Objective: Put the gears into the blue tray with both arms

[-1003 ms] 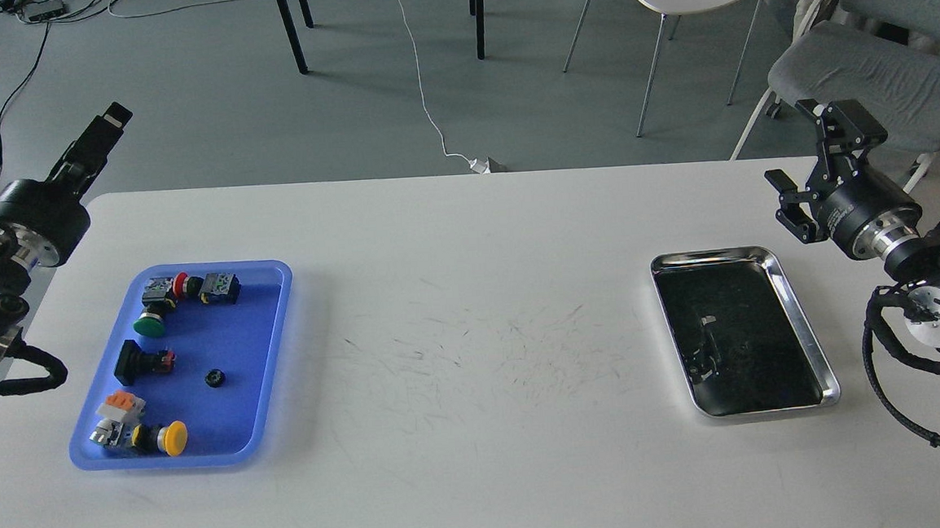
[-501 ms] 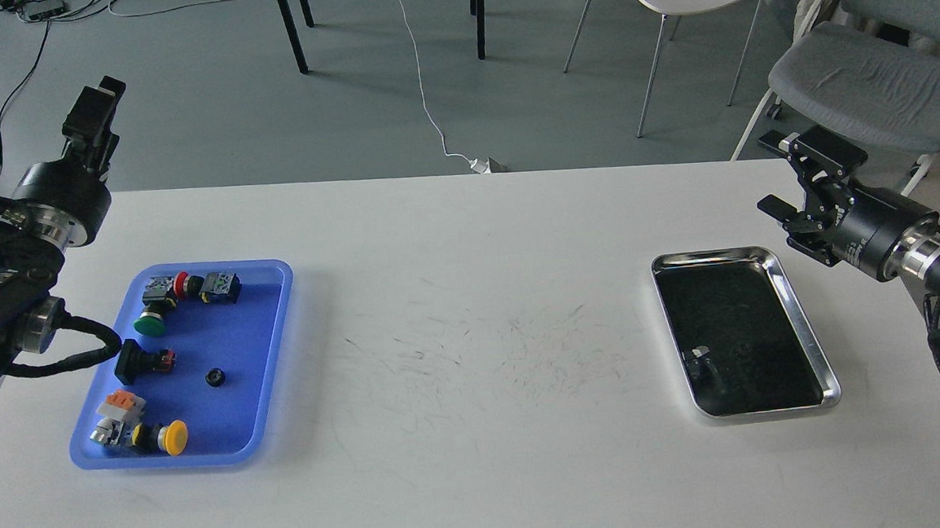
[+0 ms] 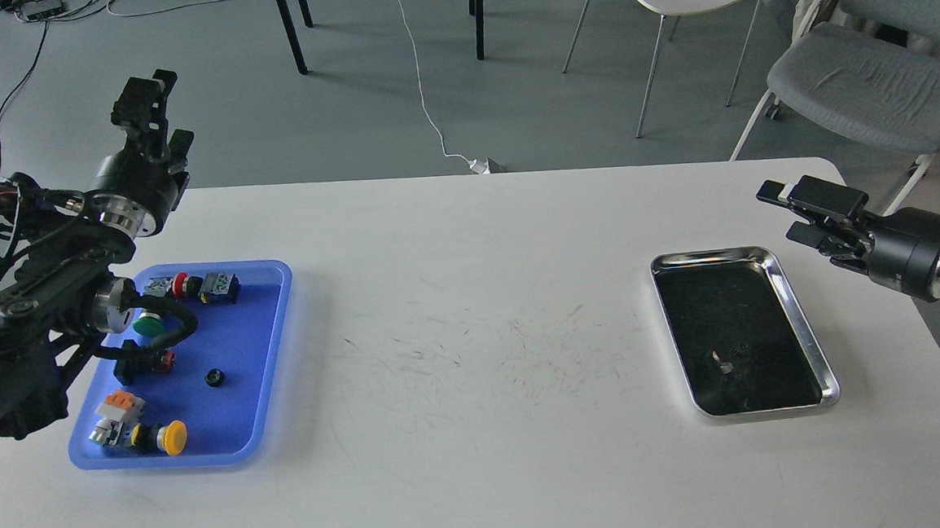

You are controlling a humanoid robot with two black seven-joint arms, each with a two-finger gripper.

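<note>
Gear (image 3: pixel 214 377) lies in the blue tray (image 3: pixel 268 358) among push-button switches (image 3: pixel 141 431), on the counter's (image 3: pixel 473 313) left. Left end effector (image 3: pixel 152 104) hovers beyond the tray's far edge and right end effector (image 3: pixel 797 203) far-right of the silver tray (image 3: pixel 799 309), both empty; their fingers are wide open.

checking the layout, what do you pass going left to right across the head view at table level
blue tray → gear inside it → bare scuffed table → silver tray → right gripper
</note>
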